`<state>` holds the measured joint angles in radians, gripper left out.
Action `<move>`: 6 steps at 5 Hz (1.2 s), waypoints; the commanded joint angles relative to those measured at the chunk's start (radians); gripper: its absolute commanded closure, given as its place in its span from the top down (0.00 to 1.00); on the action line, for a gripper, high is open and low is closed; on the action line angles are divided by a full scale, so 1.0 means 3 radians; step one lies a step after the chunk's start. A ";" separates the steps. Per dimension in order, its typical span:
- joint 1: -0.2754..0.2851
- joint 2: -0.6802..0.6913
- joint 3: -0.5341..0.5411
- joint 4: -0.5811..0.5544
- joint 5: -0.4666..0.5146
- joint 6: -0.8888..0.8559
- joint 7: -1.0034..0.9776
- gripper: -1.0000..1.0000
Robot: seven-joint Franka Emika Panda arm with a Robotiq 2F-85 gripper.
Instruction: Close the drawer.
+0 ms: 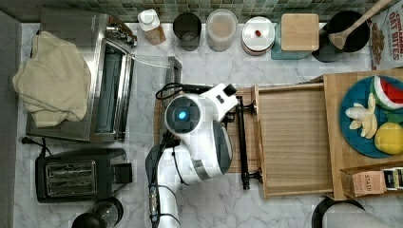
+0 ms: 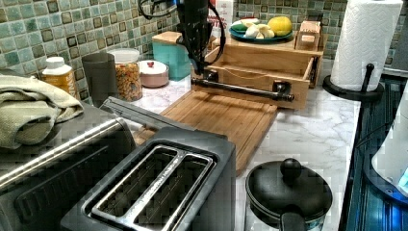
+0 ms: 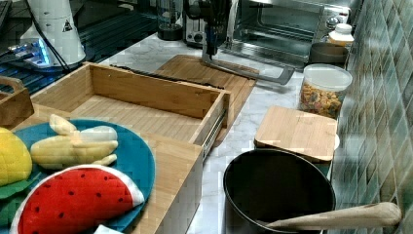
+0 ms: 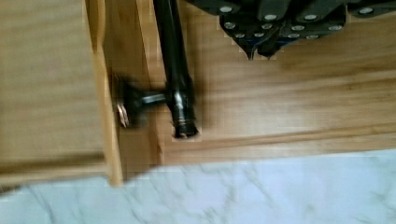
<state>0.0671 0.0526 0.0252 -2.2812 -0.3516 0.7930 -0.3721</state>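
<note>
The gripper point(image 4: 261, 49) hangs just beside the thin black bar handle point(image 4: 173, 70), its fingertips drawn narrow with nothing between them, over the grooved wooden cutting board point(image 2: 221, 118). The light-bamboo drawer point(image 1: 292, 140), shallow with fine-striped bottom and raised rims, stands pulled out from under the thick wooden top point(image 1: 335, 137) on the marble worktop point(image 1: 214, 199). The arm hides the gripper in the top view.

A home kitchen. A marble table point(image 1: 209, 71) runs under a green tile backsplash point(image 2: 57, 29), carrying a toaster oven point(image 1: 102, 80), a 2-slot toaster point(image 1: 76, 173), food jars point(image 1: 221, 29) and a paper towel roll point(image 2: 368, 41).
</note>
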 commanded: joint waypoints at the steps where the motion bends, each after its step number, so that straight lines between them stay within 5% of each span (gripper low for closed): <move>1: 0.0019 0.0045 -0.0023 -0.0375 -0.0303 0.0164 0.0219 0.00; 3: -0.0076 0.0024 -0.0140 -0.0552 -0.0271 0.0293 0.0075 0.00; 6: -0.0457 0.0030 -0.0475 -0.0597 -0.0377 0.0494 -0.0726 0.00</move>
<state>0.0090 0.0900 -0.0668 -2.4766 -0.4424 0.9365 -0.5518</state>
